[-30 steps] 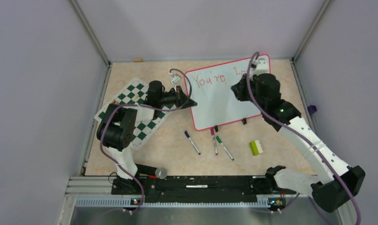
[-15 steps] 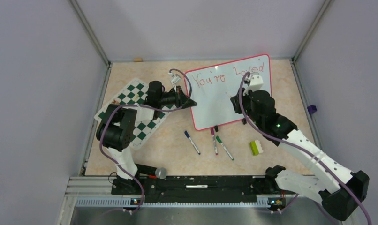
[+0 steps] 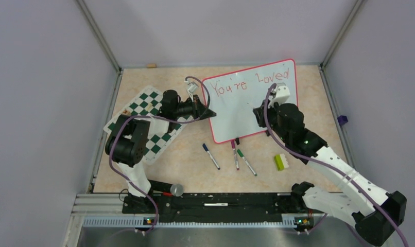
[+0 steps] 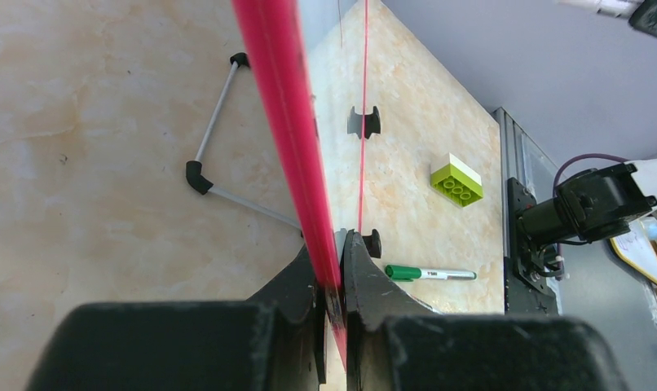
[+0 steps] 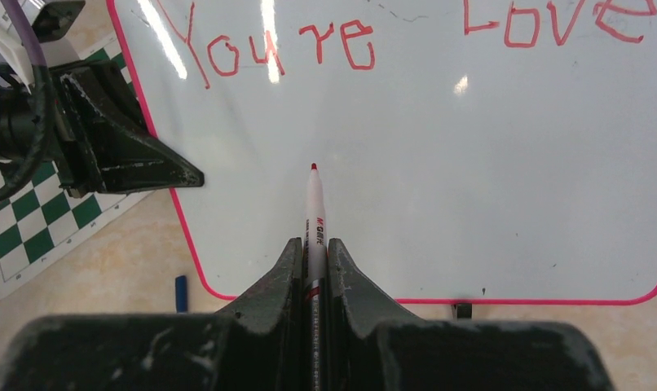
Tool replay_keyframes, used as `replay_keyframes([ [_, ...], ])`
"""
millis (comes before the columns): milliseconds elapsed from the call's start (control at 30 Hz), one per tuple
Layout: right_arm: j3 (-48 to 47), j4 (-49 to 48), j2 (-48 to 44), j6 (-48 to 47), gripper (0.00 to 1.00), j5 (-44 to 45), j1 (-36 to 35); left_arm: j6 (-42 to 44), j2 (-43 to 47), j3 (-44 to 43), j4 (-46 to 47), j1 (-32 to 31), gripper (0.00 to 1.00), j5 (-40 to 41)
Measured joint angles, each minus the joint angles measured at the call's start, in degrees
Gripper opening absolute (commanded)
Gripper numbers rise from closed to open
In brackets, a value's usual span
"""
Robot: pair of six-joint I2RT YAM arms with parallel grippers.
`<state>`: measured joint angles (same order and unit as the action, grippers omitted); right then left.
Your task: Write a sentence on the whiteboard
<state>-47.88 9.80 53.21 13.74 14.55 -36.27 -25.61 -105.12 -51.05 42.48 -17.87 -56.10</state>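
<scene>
Bracing whiteboard point(image 3: 241, 113) toward far right corner: left gripper point(image 4: 332, 254) clamped on its frame, steadying it for writing. Right gripper point(image 5: 312, 248) pinches red marker point(image 5: 315, 204), tip seemingly off board below "You're Loved".

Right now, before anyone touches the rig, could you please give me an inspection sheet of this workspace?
Surface: beige marbled table.
Job's things: whiteboard standing on its feet, reading "You're Loved" in red; red marker aimed at its blank middle, contact cannot be told.
Clutter: chess mat on the left; three markers and a green-white brick in front of the board.
Grippers: left gripper shut on the whiteboard's pink edge; right gripper shut on the red marker.
Cables: purple cables run along both arms, one looping by the board's top-left corner.
Surroundings: grey walls with metal corner posts.
</scene>
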Motion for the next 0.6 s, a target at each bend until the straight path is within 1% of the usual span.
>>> replay_keyframes([
  [600, 0.74, -0.42, 0.92, 1.29, 0.0, -0.96, 0.0, -0.02, -0.07, -0.17, 0.11, -0.02, 0.0, -0.42],
])
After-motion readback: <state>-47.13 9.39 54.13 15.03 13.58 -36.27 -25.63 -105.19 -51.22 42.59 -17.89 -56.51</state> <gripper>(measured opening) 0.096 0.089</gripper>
